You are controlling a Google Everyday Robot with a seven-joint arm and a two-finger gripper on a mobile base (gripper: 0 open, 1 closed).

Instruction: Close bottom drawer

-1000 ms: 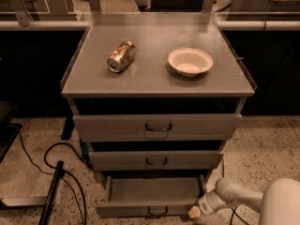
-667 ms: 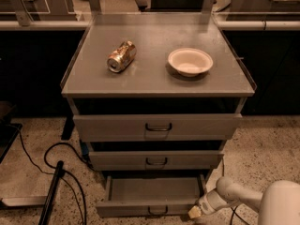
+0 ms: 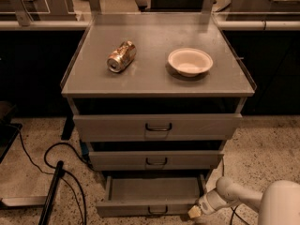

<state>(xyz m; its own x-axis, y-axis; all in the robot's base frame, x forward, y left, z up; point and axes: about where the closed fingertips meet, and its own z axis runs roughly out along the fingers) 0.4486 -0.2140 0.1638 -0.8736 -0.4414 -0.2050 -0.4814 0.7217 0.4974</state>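
bottom drawer [image 3: 126, 209] | lowest of three in cabinet [image 3: 154, 81], standing out toward near side | grey flat front, small dark handle [image 3: 158, 210] | gripper [image 3: 194, 213] low at front's near-right corner, seemingly touching, likely placed there to push inward | grip opening: cannot tell

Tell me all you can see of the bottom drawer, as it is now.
The bottom drawer is grey, metal by its look, lowest of three in the cabinet. It stands pulled out, level, its flat front bearing a small dark handle. The gripper is at its right front corner; contact cannot be told.
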